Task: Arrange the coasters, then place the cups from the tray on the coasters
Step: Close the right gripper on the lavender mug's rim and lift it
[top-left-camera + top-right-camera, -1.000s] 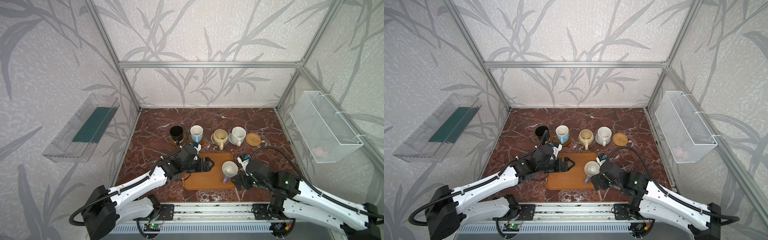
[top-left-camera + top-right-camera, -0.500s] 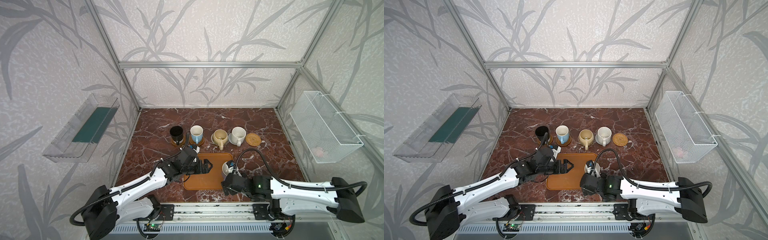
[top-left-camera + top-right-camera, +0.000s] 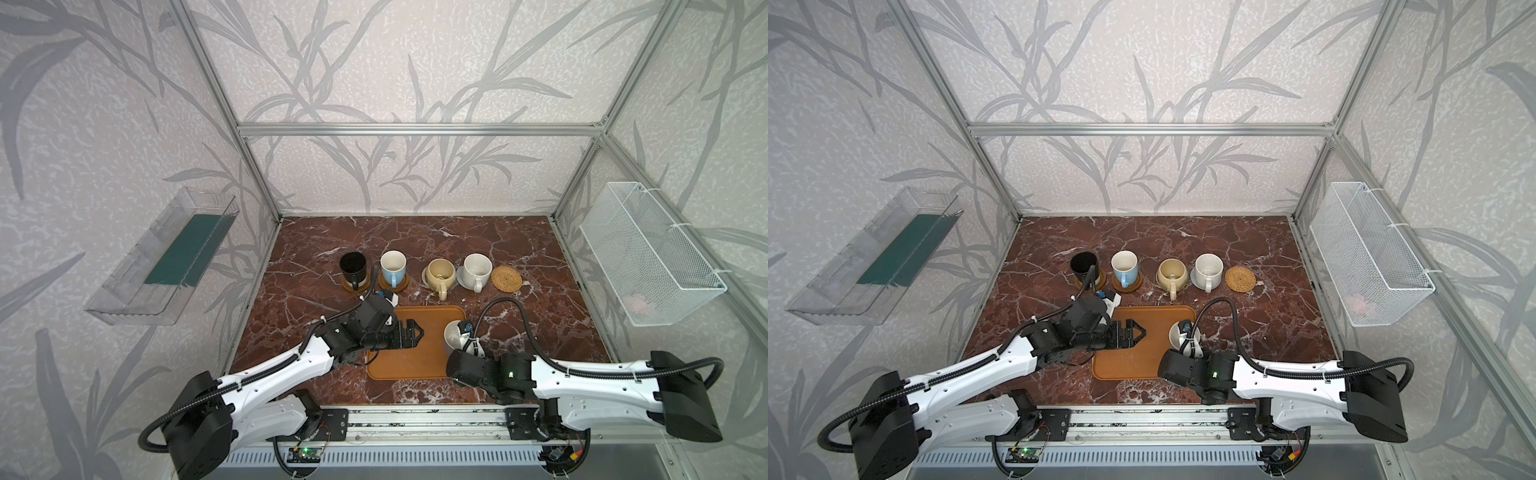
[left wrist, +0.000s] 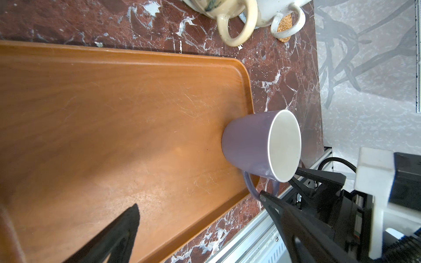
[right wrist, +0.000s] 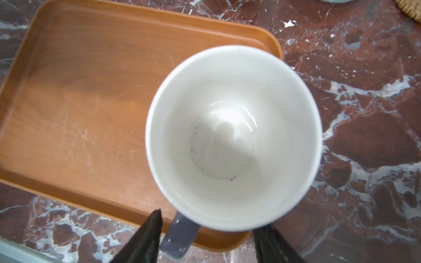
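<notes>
The orange-brown tray [image 3: 415,365] [image 3: 1133,365] [image 5: 79,91] holds one upright lavender cup [image 3: 454,336] [image 3: 1177,334] [image 5: 232,136] at its right edge. My right gripper [image 3: 464,345] [image 5: 206,220] stands open at the cup's near side. Its fingers [image 5: 145,239] straddle the cup's handle [image 5: 180,234] with gaps on both sides. My left gripper [image 3: 411,334] [image 4: 198,200] hovers open over the tray's middle, holding nothing. Behind the tray, the black [image 3: 353,268], light blue [image 3: 393,268], cream-yellow [image 3: 440,274] and white [image 3: 477,270] cups sit on coasters. A rattan coaster [image 3: 506,277] lies bare.
A clear bin [image 3: 162,257] hangs on the left wall and a white wire basket [image 3: 648,253] on the right wall. The metal rail [image 3: 415,419] runs along the table's front edge, on the near side of my right wrist.
My right arm swung from the cup's right side to its near side and dropped low. Its jaws narrowed around the handle. The left gripper shifted a little over the tray.
</notes>
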Controlling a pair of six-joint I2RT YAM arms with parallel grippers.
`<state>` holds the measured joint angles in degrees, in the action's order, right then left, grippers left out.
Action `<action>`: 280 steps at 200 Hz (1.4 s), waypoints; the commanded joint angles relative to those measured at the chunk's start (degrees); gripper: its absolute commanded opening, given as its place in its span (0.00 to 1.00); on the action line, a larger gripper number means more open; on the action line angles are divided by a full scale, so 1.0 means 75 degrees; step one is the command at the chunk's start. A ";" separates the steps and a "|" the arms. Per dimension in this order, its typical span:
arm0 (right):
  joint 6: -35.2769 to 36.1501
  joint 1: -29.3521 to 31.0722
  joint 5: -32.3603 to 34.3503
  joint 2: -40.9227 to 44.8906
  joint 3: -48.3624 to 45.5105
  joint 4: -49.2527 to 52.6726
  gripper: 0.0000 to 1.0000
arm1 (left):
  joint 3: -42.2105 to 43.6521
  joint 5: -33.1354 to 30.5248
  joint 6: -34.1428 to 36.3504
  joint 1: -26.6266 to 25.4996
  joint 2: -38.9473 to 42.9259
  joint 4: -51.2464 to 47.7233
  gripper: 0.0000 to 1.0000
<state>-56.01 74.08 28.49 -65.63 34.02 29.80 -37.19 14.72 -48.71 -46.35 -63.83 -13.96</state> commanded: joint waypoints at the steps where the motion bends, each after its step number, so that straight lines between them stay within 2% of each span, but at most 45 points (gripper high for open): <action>1: -0.0130 0.0018 0.0154 0.0211 -0.0158 0.0237 0.52 | -0.0268 0.0096 -0.0091 0.0018 -0.0077 0.0206 0.99; 28: -0.0028 0.0000 0.0130 0.0364 -0.0337 0.0129 0.43 | -0.0291 0.0085 -0.0127 0.0008 -0.0058 0.0239 0.99; 74: 0.0528 -0.0431 -0.0333 0.0275 -0.0573 -0.0711 0.39 | -0.0303 0.0082 -0.0138 0.0015 -0.0113 0.0255 0.99; 112: 0.0578 -0.0447 -0.0044 0.0231 -0.0446 -0.0493 0.26 | -0.0496 -0.0099 -0.0056 0.0014 0.0045 0.0047 0.99; 153: 0.0561 -0.0447 -0.0155 0.0244 -0.0465 -0.0433 0.18 | -0.0490 -0.0061 -0.0127 0.0015 0.0131 0.0129 0.99; 167: 0.0491 -0.0447 -0.0264 0.0260 -0.0458 -0.0376 0.18 | -0.0563 -0.0061 -0.0066 0.0019 0.0183 0.0072 0.99; 181: 0.0418 -0.0445 -0.0245 0.0242 -0.0412 -0.0248 0.26 | -0.0680 -0.0197 0.0009 0.0025 0.0269 -0.0095 0.99; 206: 0.0499 -0.0441 -0.0067 0.0122 -0.0462 -0.0567 0.32 | -0.0759 -0.0404 0.0147 0.0027 0.0412 -0.0190 0.99; 245: 0.0569 -0.0443 -0.0155 -0.0301 -0.0054 -0.0323 0.20 | -0.0761 -0.0353 0.0142 0.0019 0.0460 -0.0256 0.99; 280: 0.0639 -0.0447 -0.0165 -0.0033 -0.0066 -0.0288 0.15 | -0.0667 -0.0519 0.0122 0.0028 0.0612 -0.0410 0.99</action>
<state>-51.92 70.87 26.48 -67.81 32.27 26.61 -41.28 12.95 -48.40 -46.35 -60.90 -15.44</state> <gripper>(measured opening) 0.168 0.993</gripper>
